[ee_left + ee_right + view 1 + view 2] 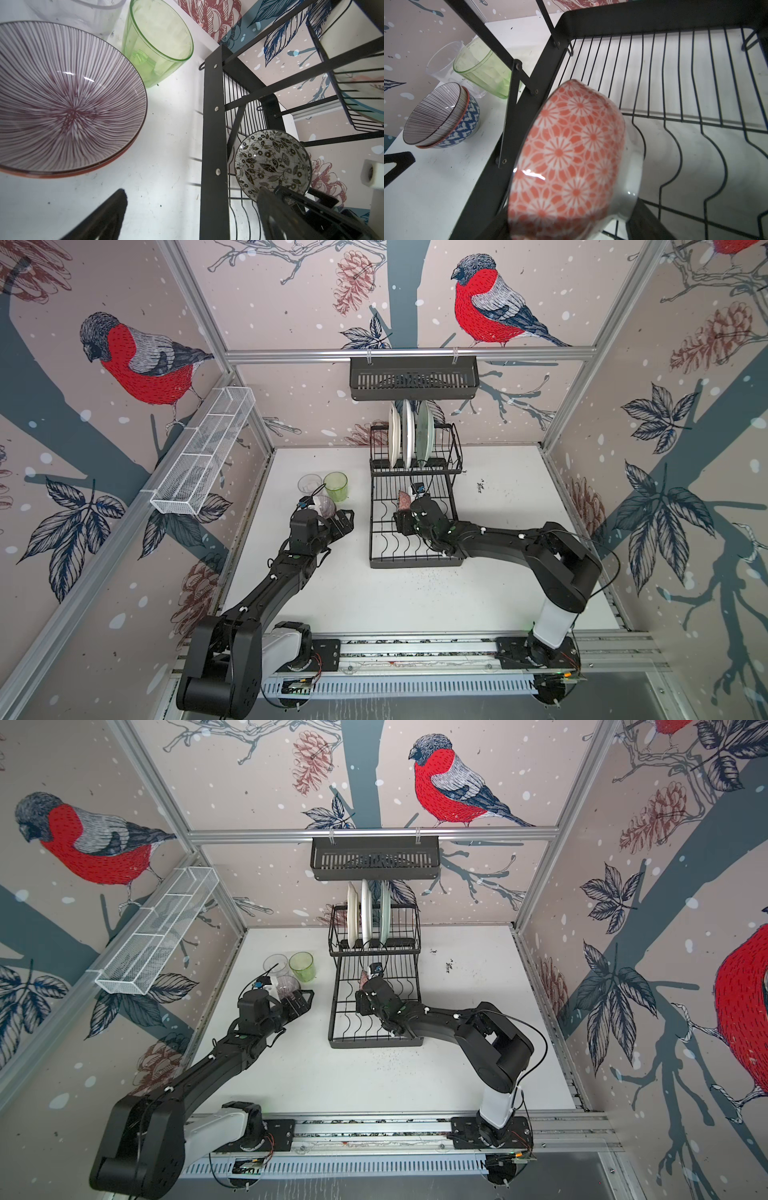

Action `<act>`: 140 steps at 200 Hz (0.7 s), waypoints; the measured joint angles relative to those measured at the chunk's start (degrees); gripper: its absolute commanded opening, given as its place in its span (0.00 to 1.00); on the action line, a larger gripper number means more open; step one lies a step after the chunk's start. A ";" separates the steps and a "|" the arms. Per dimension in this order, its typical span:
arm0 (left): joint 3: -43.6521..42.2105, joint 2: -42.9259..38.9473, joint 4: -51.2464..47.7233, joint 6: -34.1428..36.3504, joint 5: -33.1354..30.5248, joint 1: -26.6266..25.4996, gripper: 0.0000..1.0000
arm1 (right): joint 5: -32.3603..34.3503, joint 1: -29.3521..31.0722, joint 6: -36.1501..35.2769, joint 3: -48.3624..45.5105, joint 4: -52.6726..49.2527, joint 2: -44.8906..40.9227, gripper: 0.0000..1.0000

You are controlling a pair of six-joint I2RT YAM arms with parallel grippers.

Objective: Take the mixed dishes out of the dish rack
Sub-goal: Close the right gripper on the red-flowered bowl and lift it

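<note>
Plates stand on edge in the rack's (376, 531) upper level: cream plate (393, 435), white plate (409, 435) and green plate (424, 433), side by side in the slots.

Down on the rack's lower level, near its left edge, the right claw (402, 512) is clamped across the orange bowl (566, 155), from mouth to foot. That bowl is tipped on its side over the wavy wires, with its orange flower outside turned to the right wrist camera and its dark leafy inside (272, 162) facing out through the rack's left side. Whether it touches the wires I cannot tell. The other lower-level slots seen from the right wrist hold nothing.

All the rest sits on the table (519, 531) to the left of the rack. The green glass (336, 486) is upright and nearest the rack's back left post, and the clear glass (309, 484) is just beside it on the far side from the rack. In front of the glasses, the striped bowl (62, 99) is nested inside the blue bowl (467, 124), mouth up.

The left claw (341, 521) is between that stack and the rack, low over the table, with its fingers (99, 218) wide apart and nothing between them. It is just beside the stack and, in the left wrist view, clear of it.
</note>
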 measured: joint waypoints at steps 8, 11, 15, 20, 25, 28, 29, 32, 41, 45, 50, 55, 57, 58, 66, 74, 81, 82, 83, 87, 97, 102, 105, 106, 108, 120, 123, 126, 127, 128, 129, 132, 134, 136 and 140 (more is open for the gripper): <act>-0.02 0.09 0.31 -0.17 0.24 -0.11 0.98 | 0.28 0.15 1.01 -0.94 0.02 -0.79 0.53; -0.02 0.11 0.50 -0.28 0.33 -0.13 0.97 | 0.37 0.20 1.07 -1.22 0.02 -1.03 0.53; -0.02 0.20 0.74 -0.68 0.46 -0.22 0.97 | 0.35 0.22 1.05 -1.53 0.00 -1.40 0.54; -0.02 0.28 1.07 -1.14 0.68 -0.31 0.97 | 0.35 0.31 1.07 -1.97 0.02 -1.88 0.54; -0.02 0.39 1.18 -1.16 1.09 -0.35 0.98 | 0.37 0.37 1.09 -2.25 0.02 -2.25 0.54; -0.02 0.48 1.27 -1.18 1.31 -0.35 0.98 | 0.37 0.42 1.11 -2.38 0.00 -2.47 0.54; -0.02 0.50 1.29 -1.18 1.33 -0.37 0.98 | 0.37 0.44 1.11 -2.40 -0.02 -2.51 0.54; -0.02 0.59 1.31 -1.18 1.36 -0.44 0.98 | 0.39 0.46 1.18 -2.49 -0.04 -2.69 0.53; -0.02 0.85 1.60 -1.38 1.49 -0.57 0.98 | 0.39 0.57 1.31 -2.60 -0.04 -3.15 0.54; -0.02 0.98 1.79 -1.49 1.73 -0.61 0.97 | 0.42 0.57 1.36 -2.62 -0.15 -3.37 0.54; -0.02 1.14 1.97 -1.49 2.01 -0.66 0.98 | 0.42 0.57 1.42 -2.62 -0.20 -3.61 0.54; -0.02 1.25 2.12 -1.51 2.45 -0.70 0.98 | 0.42 0.59 1.60 -2.62 -0.22 -3.85 0.54; -0.02 1.27 2.23 -1.55 2.64 -0.72 0.98 | 0.42 0.59 1.68 -2.62 -0.22 -3.93 0.54; -0.02 1.31 2.29 -1.57 2.75 -0.72 0.97 | 0.42 0.59 1.79 -2.60 -0.24 -4.00 0.54; -0.02 1.40 2.58 -1.66 2.95 -0.87 0.98 | 0.42 0.61 2.36 -2.58 -0.42 -4.35 0.54; -0.02 1.46 2.78 -2.03 3.26 -0.98 0.97 | 0.39 0.63 2.36 -2.58 -0.52 -4.63 0.54; -0.02 1.49 2.78 -2.56 3.45 -1.05 0.98 | 0.37 0.68 2.36 -2.45 -0.76 -4.81 0.54; -0.02 1.49 2.78 -2.60 3.48 -1.05 0.98 | 0.37 0.70 2.36 -2.43 -0.81 -4.87 0.54; -0.02 1.49 2.78 -2.64 3.50 -1.05 0.98 | 0.35 0.70 2.36 -2.38 -0.83 -4.90 0.54; -0.02 1.49 2.78 -2.67 3.74 -1.09 0.98 | 0.28 0.72 2.36 -2.32 -0.85 -5.01 0.54; -0.02 1.46 2.82 -2.93 4.28 -1.14 0.98 | 0.09 0.79 2.38 -2.14 -0.92 -5.33 0.54; -0.02 1.44 2.82 -3.04 4.39 -1.22 0.98 | 0.09 0.81 2.38 -2.01 -1.01 -5.51 0.54; -0.02 1.40 2.82 -3.06 4.52 -1.29 0.97 | 0.04 0.81 2.38 -1.92 -1.01 -5.57 0.54; -0.02 1.40 2.82 -3.08 4.55 -1.29 0.98 | 0.02 0.81 2.38 -1.90 -1.01 -5.62 0.54; -0.02 1.36 2.84 -3.15 4.63 -1.36 0.98 | -0.02 0.83 2.40 -1.86 -1.01 -5.66 0.54; -0.09 1.22 3.34 -4.04 5.22 -1.70 0.98 | -0.09 0.94 2.47 -1.70 -1.14 -6.12 0.54; -0.11 1.18 3.56 -4.15 5.44 -1.84 0.98 | -0.09 0.98 2.54 -1.70 -1.18 -6.27 0.54; -0.13 1.16 3.72 -4.13 5.64 -1.90 0.98 | -0.09 1.05 2.51 -1.70 -1.25 -6.40 0.54; -0.13 1.14 3.78 -4.13 5.73 -1.97 0.97 | -0.09 1.09 2.54 -1.70 -1.27 -6.49 0.54; -0.13 1.11 3.80 -4.13 5.75 -1.99 0.97 | -0.09 1.14 2.54 -1.70 -1.29 -6.51 0.54; -0.13 1.11 3.85 -4.15 5.79 -2.08 0.97 | -0.07 1.16 2.54 -1.70 -1.29 -6.56 0.54; -0.13 1.09 3.96 -4.13 5.79 -2.21 0.98 | -0.02 1.31 2.54 -1.70 -1.38 -6.71 0.54; -0.13 1.07 4.04 -4.15 5.81 -2.29 0.98 | -0.02 1.38 2.54 -1.70 -1.44 -6.82 0.54; -0.13 1.05 4.11 -4.15 5.86 -2.43 0.97 | -0.02 1.46 2.54 -1.70 -1.51 -6.93 0.54; -0.13 1.03 4.17 -4.17 5.90 -2.62 0.97 | -0.07 1.62 2.54 -1.70 -1.62 -7.10 0.54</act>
